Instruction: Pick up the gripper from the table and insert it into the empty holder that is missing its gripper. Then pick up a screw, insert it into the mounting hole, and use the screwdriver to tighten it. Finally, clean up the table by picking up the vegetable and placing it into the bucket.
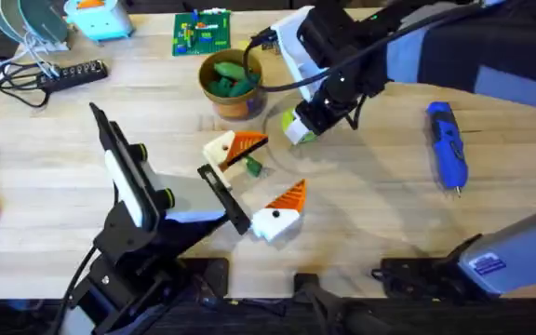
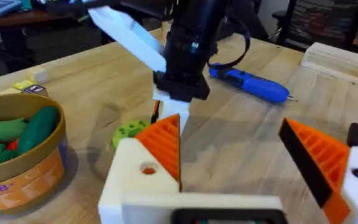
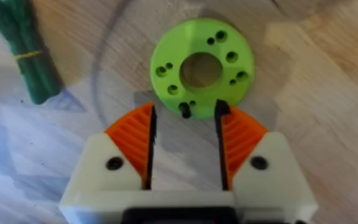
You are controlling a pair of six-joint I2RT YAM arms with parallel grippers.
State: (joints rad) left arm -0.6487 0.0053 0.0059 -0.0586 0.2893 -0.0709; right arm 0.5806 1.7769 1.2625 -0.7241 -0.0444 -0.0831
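overhead: right gripper (image 1: 298, 128) hangs over the lime-green disc (image 1: 291, 126), at 4 o'clock from the bucket (image 1: 232, 84), which holds green toys. screwdriver (image 1: 447, 144) lies well apart at 3 o'clock. vegetable (image 1: 251, 167) lies just beside the left gripper (image 1: 259, 181), whose fingers are spread. left wrist: holder (image 2: 143, 174) carries an orange gripper (image 2: 164, 146); screw hole bare. right wrist: fingers (image 3: 134, 138) parted, a small black screw (image 3: 186, 110) between their tips on the disc's rim.
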